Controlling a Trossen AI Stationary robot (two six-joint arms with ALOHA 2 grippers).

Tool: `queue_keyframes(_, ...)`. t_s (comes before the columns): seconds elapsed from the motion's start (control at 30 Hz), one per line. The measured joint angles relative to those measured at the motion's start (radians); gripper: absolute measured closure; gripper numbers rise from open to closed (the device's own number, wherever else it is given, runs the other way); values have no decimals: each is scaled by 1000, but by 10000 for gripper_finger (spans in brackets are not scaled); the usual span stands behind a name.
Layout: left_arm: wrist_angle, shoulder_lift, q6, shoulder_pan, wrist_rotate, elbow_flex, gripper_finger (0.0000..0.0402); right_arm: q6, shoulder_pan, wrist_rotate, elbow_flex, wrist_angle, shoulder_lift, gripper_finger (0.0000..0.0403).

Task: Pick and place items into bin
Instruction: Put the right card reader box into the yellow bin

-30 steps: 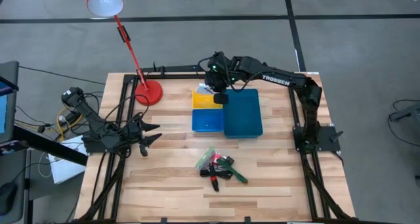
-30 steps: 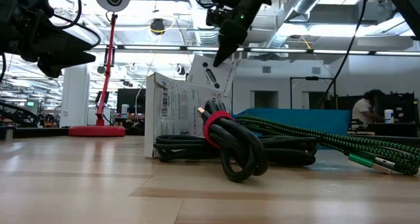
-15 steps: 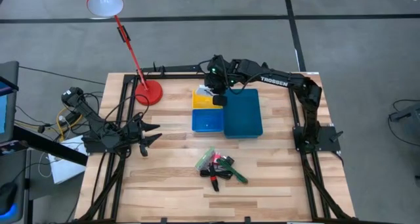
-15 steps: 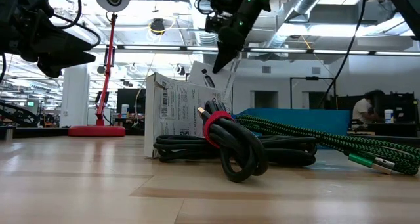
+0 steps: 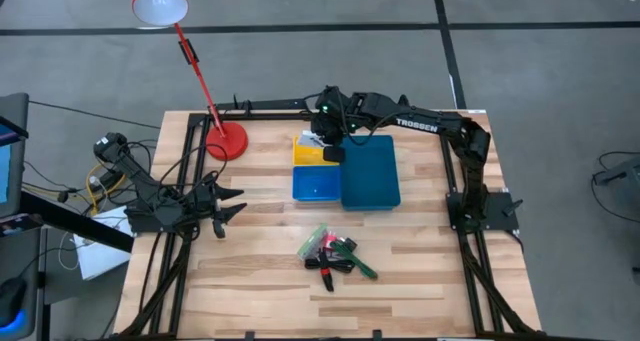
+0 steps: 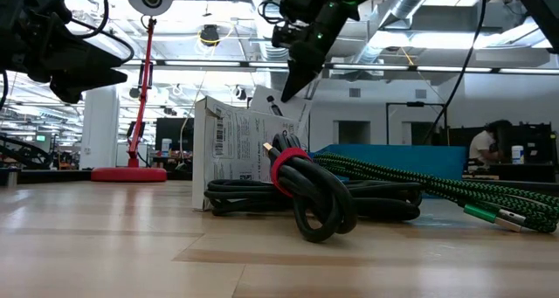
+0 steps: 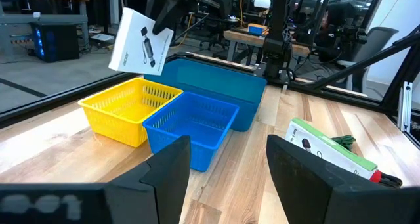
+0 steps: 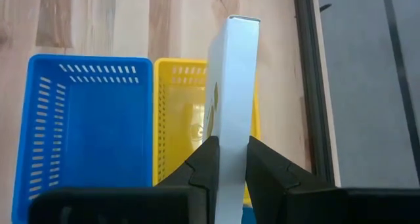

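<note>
My right gripper is shut on a white flat box and holds it in the air above the small yellow basket. That basket joins a small blue basket and a large teal tray. A pile lies on the table near its middle: a white-and-green box, a black cord with a red band, a green cord and a pink piece. My left gripper is open and empty at the table's left side. My right gripper pinches the white box by its two broad faces between its two fingers, at the box's upper end. The fingers slant down from above. The box hangs tilted below them, clear of the yellow basket.
A red desk lamp stands with its base at the far left of the table, its head out beyond the far edge. Bare wood lies between the baskets and my left gripper, and along the near edge.
My right gripper has moved a little down with the white box, staying above the yellow basket. The box stays lifted and has tipped slightly.
</note>
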Motion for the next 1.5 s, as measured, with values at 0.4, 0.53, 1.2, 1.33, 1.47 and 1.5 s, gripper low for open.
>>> queue_keyframes(0.4, 0, 0, 0, 0, 0, 0, 212, -1, 0, -21, -58, -1, 0, 346)
queue_keyframes(0.53, 0, 0, 0, 0, 0, 0, 212, -2, 0, -21, -58, 3, 0, 346)
queue_keyframes(1.2, 0, 0, 0, 0, 0, 0, 212, -20, 2, -21, -57, 10, 0, 346)
queue_keyframes(1.33, 0, 0, 0, 0, 0, 0, 212, -20, 2, -21, -57, 15, 0, 346)
queue_keyframes(1.47, 0, 0, 0, 0, 0, 0, 212, -20, 2, -21, -57, 15, 0, 343)
queue_keyframes(1.5, 0, 0, 0, 0, 0, 0, 212, -20, 2, -21, -57, 15, 0, 340)
